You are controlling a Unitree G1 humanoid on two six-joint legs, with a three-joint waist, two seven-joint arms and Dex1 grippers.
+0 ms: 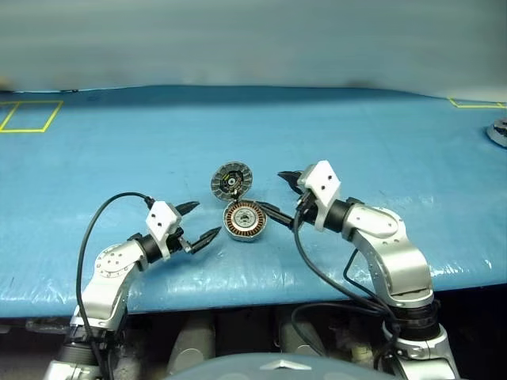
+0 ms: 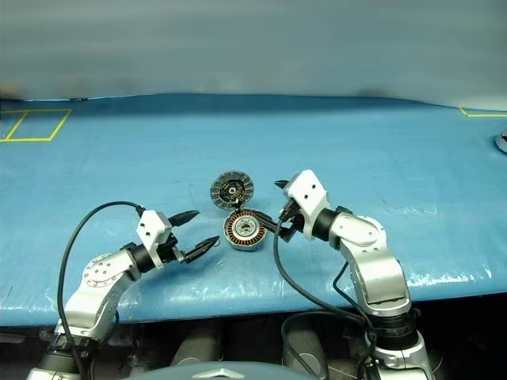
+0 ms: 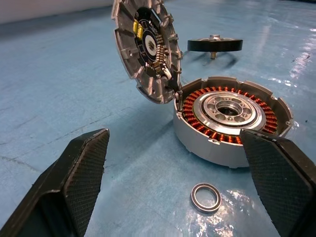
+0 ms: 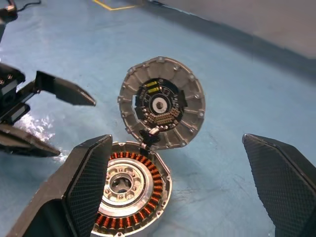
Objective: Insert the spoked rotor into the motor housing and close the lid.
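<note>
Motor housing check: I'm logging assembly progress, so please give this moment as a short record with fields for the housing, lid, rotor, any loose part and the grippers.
housing: motor housing sits on the blue table, copper windings exposed, no rotor inside
lid: lid stands open on its hinge, dark inner face showing
rotor: spoked rotor lies on the table beyond the housing, apart from it
loose part: small black ring on the table beside the housing
left gripper: open, empty
right gripper: open, empty

We hold both arms forward and angled inward, with the left tool [image 1: 195, 222] and the right tool [image 1: 276, 192] each empty, fingers spread wide.
</note>
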